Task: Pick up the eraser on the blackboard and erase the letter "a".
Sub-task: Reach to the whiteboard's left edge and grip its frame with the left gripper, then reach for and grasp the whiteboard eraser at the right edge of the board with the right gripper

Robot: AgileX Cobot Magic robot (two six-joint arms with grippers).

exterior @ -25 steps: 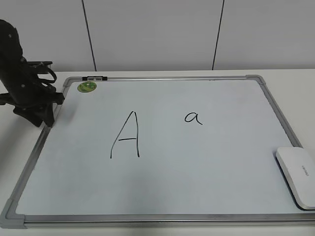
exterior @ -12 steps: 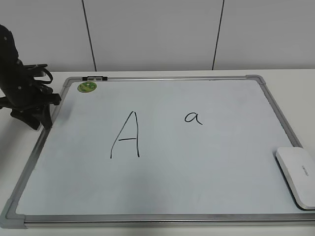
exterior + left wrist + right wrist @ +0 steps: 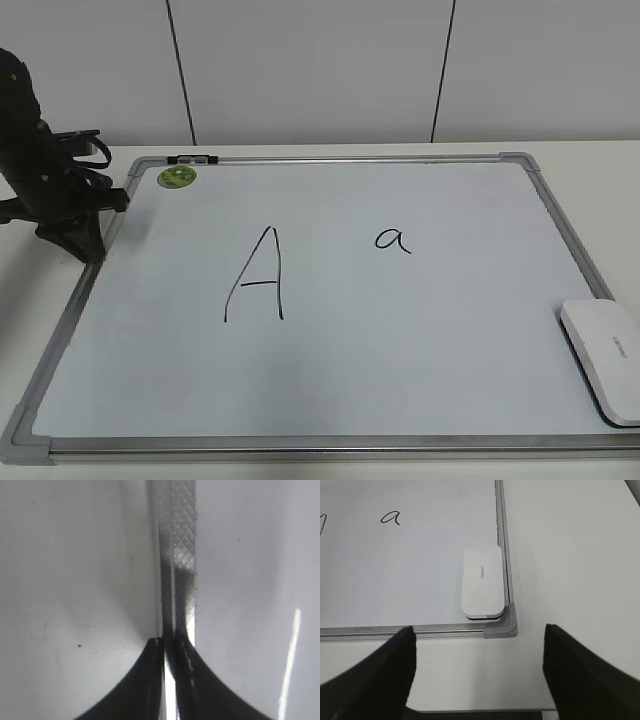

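Lying flat on the white worktop (image 3: pixel 600 160), the blackboard (image 3: pixel 420 350) carries the eraser (image 3: pixel 606 358) in its near right corner, against the frame. The "a" (image 3: pixel 393 240) sits right of a big "A" (image 3: pixel 257 276), well apart from the eraser. The left pincer (image 3: pixel 170 650) is clenched at the board's left frame. The right pincer (image 3: pixel 477 655) is released, hovering near the eraser.
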